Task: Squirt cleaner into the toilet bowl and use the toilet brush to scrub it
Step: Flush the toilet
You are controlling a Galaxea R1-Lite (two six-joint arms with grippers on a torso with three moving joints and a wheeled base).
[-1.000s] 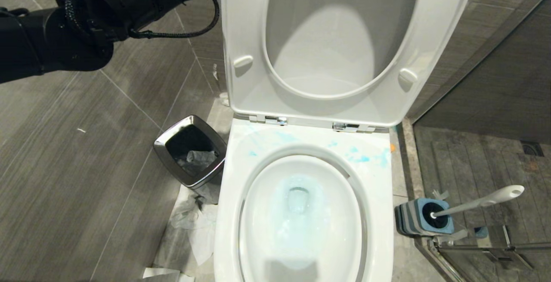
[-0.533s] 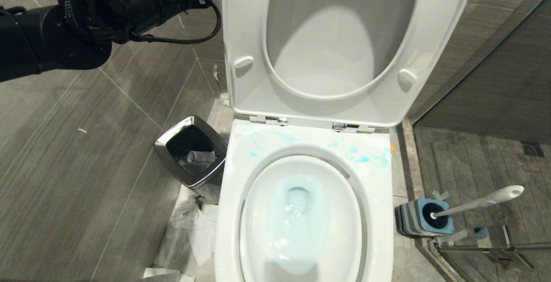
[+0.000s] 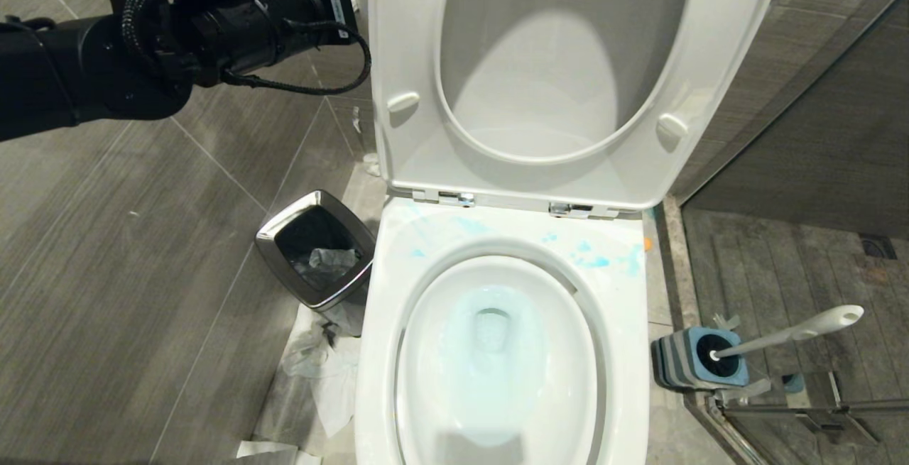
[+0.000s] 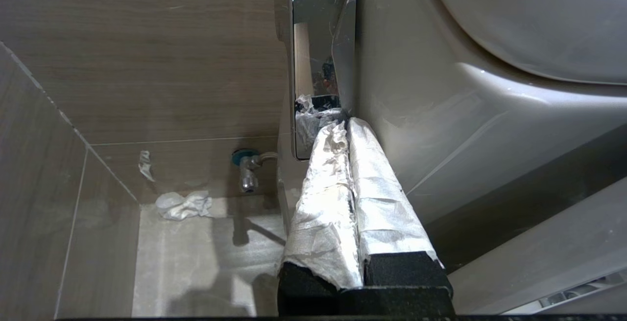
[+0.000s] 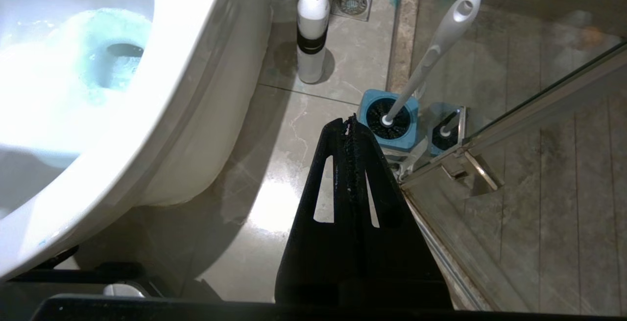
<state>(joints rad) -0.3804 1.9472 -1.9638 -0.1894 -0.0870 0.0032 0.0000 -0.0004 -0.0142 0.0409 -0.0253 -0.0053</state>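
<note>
One left arm (image 3: 106, 46) is reaching in high on the left, its left claw (image 4: 345, 130) pressed together with nothing between its white-wrapped fingers (image 4: 377, 188), close beside the toilet's outer wall. One steel-rimmed trash bin (image 3: 316, 248) is standing just left of the one toilet bowl (image 3: 497, 351), whose water is showing pale blue; seat and lid (image 3: 561, 74) are standing raised. One cleaner (image 5: 312, 27) bottle is standing upright on the floor beside the bowl. One toilet brush (image 3: 788, 334) is sitting in its blue holder (image 3: 692, 360) at right. The right claw (image 5: 349, 125) is hanging together, empty, near the holder.
</note>
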